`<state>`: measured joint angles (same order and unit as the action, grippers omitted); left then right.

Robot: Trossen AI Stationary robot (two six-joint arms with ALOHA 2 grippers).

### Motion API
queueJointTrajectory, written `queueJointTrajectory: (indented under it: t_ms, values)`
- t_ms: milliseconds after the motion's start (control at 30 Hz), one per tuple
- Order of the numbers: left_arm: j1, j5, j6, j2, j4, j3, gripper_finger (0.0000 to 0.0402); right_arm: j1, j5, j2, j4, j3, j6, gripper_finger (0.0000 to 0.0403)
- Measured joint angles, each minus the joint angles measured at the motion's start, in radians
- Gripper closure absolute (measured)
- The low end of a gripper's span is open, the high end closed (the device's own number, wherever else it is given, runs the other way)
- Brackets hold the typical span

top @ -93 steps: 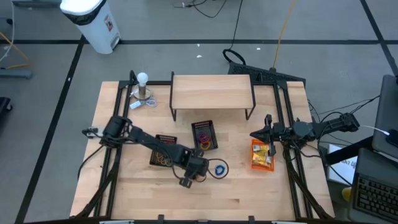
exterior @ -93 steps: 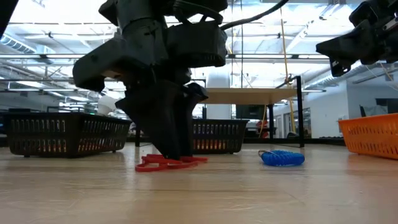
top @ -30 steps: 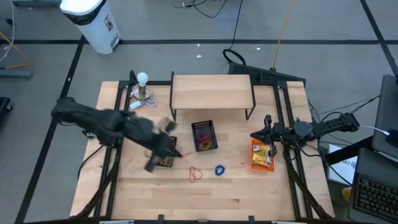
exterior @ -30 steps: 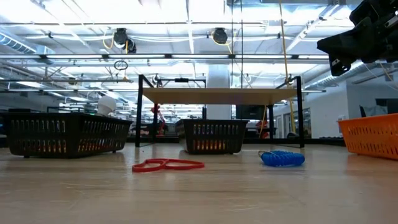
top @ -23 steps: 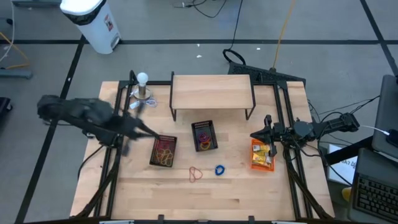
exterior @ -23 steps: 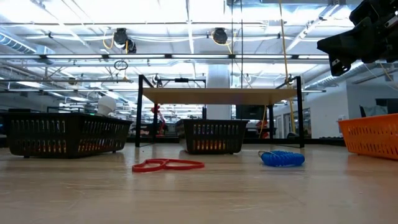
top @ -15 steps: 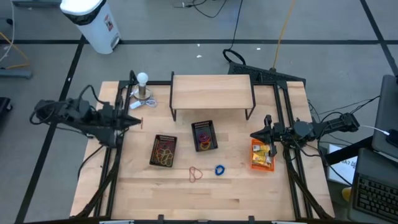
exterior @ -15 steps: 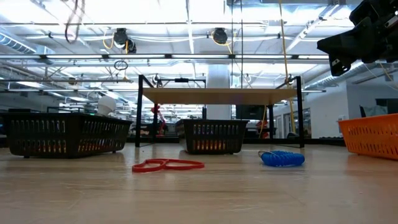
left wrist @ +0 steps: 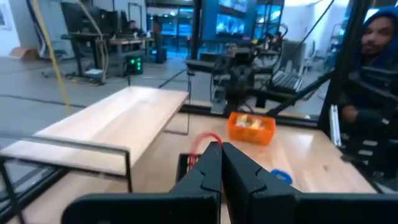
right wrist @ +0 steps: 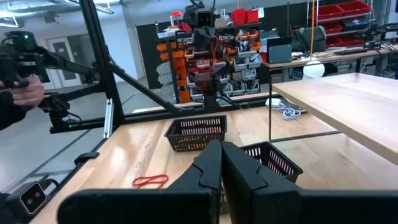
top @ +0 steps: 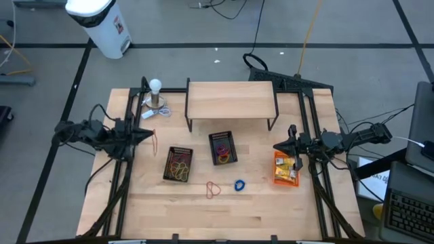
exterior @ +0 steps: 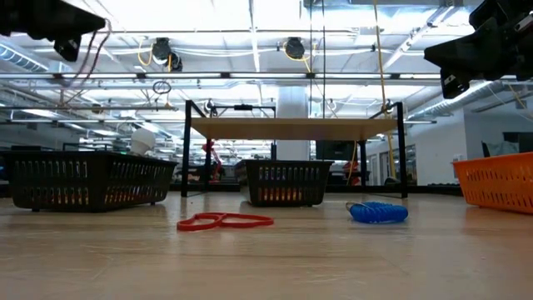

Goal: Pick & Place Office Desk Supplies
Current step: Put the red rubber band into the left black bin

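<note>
From above, I see my left gripper (top: 150, 133) pinching a red rubber band (top: 155, 142) at the worktop's (top: 271, 210) left edge; right gripper (top: 277, 146) closed beside the orange basket (top: 285, 169). At worktop level, another red band (exterior: 225, 221) lies flat.

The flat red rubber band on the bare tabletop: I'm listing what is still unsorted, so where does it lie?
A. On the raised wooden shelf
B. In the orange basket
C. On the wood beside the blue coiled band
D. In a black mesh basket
C: the high view shows the flat red rubber band on bare wood next to the blue coiled band, outside every basket.
</note>
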<state>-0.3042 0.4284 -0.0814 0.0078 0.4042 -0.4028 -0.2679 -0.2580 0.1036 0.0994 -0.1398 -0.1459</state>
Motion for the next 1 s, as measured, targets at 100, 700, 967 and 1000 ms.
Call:
queueJointTrajectory:
  t_ms: [100, 700, 967, 1000]
  values:
    - [0.000, -0.028, -0.019, -0.003, -0.015, 0.007, 0.0401, 0.000, 0.000, 0.001, -0.001, 0.000, 0.000, 0.0403]
    - [0.000, -0.008, -0.009, 0.016, -0.396, 0.299, 0.0402, 0.000, -0.002, 0.002, -0.003, 0.002, 0.020, 0.0403]
    - [0.000, -0.017, -0.017, 0.016, -0.455, 0.328, 0.0402, 0.000, -0.002, 0.002, -0.001, 0.027, 0.009, 0.0403]
    - [0.000, -0.014, -0.026, 0.017, -0.453, 0.311, 0.0402, 0.000, -0.002, 0.002, -0.001, 0.028, 0.009, 0.0403]
